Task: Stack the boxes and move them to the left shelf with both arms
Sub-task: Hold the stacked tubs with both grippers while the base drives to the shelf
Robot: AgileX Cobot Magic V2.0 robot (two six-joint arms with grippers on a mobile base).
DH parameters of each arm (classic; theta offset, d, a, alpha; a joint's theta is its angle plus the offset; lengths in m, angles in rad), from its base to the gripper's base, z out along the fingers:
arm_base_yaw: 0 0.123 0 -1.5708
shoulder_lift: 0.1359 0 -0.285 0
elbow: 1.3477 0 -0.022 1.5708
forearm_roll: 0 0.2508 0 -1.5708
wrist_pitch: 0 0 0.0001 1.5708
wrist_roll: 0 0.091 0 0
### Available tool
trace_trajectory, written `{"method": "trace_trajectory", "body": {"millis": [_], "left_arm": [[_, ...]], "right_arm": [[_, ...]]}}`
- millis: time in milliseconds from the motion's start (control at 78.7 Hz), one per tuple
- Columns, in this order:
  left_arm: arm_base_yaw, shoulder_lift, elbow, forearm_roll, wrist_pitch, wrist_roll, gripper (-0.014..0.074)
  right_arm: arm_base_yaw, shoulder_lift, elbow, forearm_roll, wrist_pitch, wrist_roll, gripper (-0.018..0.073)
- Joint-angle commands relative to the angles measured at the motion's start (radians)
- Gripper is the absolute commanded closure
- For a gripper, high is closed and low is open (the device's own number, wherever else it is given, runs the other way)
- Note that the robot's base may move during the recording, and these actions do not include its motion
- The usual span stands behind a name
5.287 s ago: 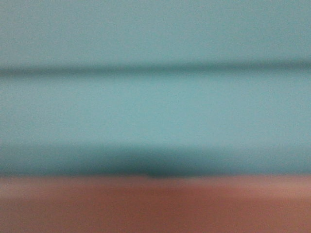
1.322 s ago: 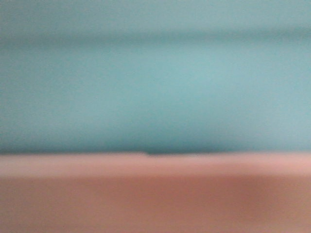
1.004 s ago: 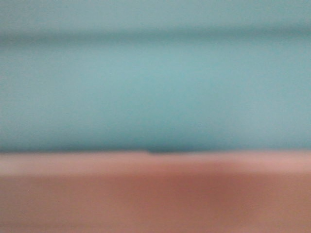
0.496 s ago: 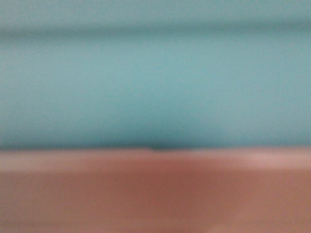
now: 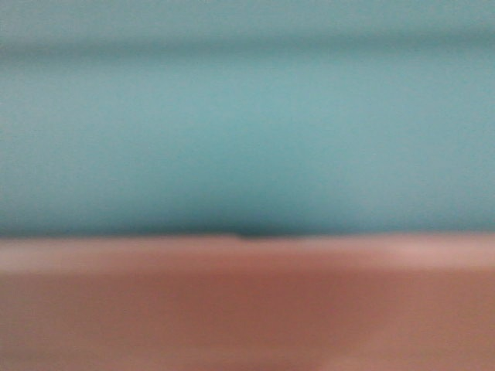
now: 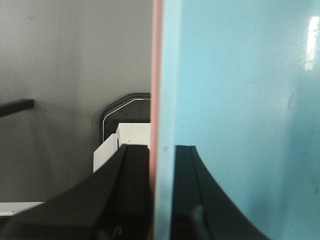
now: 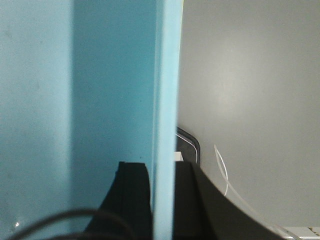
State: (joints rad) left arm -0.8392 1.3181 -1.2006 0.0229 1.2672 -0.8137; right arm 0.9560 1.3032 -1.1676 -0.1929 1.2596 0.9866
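Note:
The stacked boxes fill the blurred front view: the light blue box [image 5: 247, 139] above and the salmon pink box [image 5: 247, 309] along the bottom. In the left wrist view my left gripper [image 6: 161, 150] is shut on the stack's side wall. One finger is outside against the pink box [image 6: 157, 75], the other inside the blue box [image 6: 240, 100]. In the right wrist view my right gripper [image 7: 162, 165] is shut on the blue box's [image 7: 50, 100] opposite wall, one finger on each side. The left shelf is out of view.
Beyond the boxes lies a plain grey surface [image 6: 75, 60]. A white and black block [image 6: 125, 125] sits just past the left gripper, with a dark bar [image 6: 15, 106] at the far left. A thin pale cable [image 7: 222, 172] loops beside the right gripper.
In the front view the pink rim and the blue box's dark line sit higher than five seconds ago. Over the last second almost nothing has shifted.

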Motion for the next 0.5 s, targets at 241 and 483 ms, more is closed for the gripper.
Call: {"method": "trace_trajectory", "body": {"millis": [241,483], "left_arm": [[-0.021,-0.034,-0.040,-0.111,0.048,-0.010,0.0603],[-0.021,-0.034,-0.040,-0.111,0.048,-0.010,0.0603]], "right_arm": [[0.014,-0.031,-0.041,0.052,0.035,-0.005,0.0505],[0.014,-0.031,-0.041,0.052,0.033,-0.005,0.0505]]}}
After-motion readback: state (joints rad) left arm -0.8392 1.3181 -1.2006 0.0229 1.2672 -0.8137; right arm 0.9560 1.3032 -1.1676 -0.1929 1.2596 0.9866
